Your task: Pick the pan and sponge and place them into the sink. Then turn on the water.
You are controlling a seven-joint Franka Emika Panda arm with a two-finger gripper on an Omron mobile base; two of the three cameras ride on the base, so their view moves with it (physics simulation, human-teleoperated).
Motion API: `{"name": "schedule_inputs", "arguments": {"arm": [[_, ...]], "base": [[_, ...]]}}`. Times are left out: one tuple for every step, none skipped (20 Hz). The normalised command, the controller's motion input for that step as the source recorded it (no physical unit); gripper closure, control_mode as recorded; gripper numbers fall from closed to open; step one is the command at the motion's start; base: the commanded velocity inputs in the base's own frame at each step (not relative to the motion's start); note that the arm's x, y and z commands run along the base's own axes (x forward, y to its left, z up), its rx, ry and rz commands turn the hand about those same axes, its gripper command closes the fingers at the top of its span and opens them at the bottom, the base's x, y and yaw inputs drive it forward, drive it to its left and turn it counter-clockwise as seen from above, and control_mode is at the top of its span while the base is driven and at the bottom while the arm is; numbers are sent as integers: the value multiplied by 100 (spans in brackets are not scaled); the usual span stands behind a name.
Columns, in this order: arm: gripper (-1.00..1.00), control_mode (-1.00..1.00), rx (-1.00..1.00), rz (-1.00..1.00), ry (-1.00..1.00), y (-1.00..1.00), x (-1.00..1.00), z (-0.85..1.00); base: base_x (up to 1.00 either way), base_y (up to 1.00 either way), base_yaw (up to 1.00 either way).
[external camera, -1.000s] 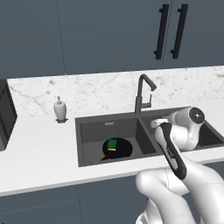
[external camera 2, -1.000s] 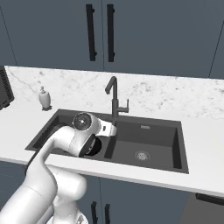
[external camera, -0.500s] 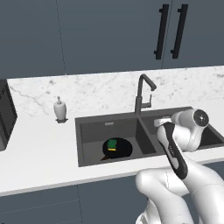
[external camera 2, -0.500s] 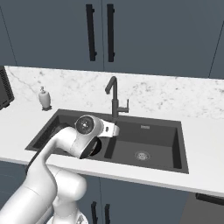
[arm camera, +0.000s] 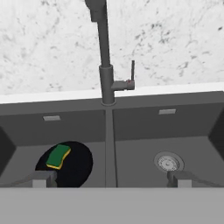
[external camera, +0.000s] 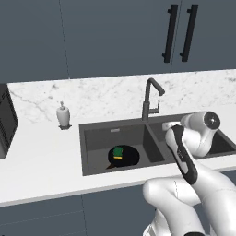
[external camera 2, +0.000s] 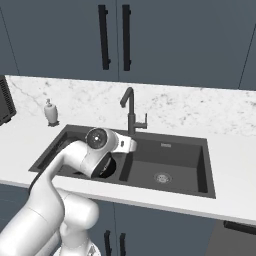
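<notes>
With both finger tips standing far apart at the bottom of the hand view, the gripper (arm camera: 109, 178) is spread wide and carries nothing. One tip sits low over the left basin, the other low over the right basin, with the divider of the sink (arm camera: 109, 144) running up between them.

Pan (external camera: 123, 156): lies flat on the floor of the left basin; round and black. Handle is hard to make out.

Sponge (external camera: 118, 152): rests on top of the pan, green face up, yellow layer showing along its lower edge in the hand view (arm camera: 58, 156). It sits toward the left part of the pan in that view.

Right basin: round metal drain (arm camera: 168, 162) visible on its floor.

Tap (external camera 2: 130, 110): dark gooseneck standing upright at the back rim, in line with the divider; thin lever (arm camera: 132, 70) raised beside its body.

Tabletop (external camera: 41, 152): plain white surface around the sink. White soap dispenser (external camera: 63, 114) stands left of the sink, near the back wall.
</notes>
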Motion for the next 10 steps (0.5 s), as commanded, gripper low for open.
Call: {"name": "schedule_inputs", "arguments": {"arm": [[-100,-100,0,0,0,-4,0,0],[-100,-100,0,0,0,-6,0,0],[-100,-100,0,0,0,-6,0,0],[-100,-100,0,0,0,-12,0,0],[-100,-100,0,0,0,-16,0,0],[-100,-100,0,0,0,-17,0,0],[-100,-100,0,0,0,-16,0,0],[-100,-100,0,0,-1,-15,0,0],[-100,-100,0,0,-1,-11,0,0],[-100,-100,0,0,-2,-6,0,0]], "base": [[0,0,0],[0,0,0],[0,0,0],[0,0,0],[0,0,0],[0,0,0],[0,0,0],[0,0,0],[0,0,0],[0,0,0]]}}
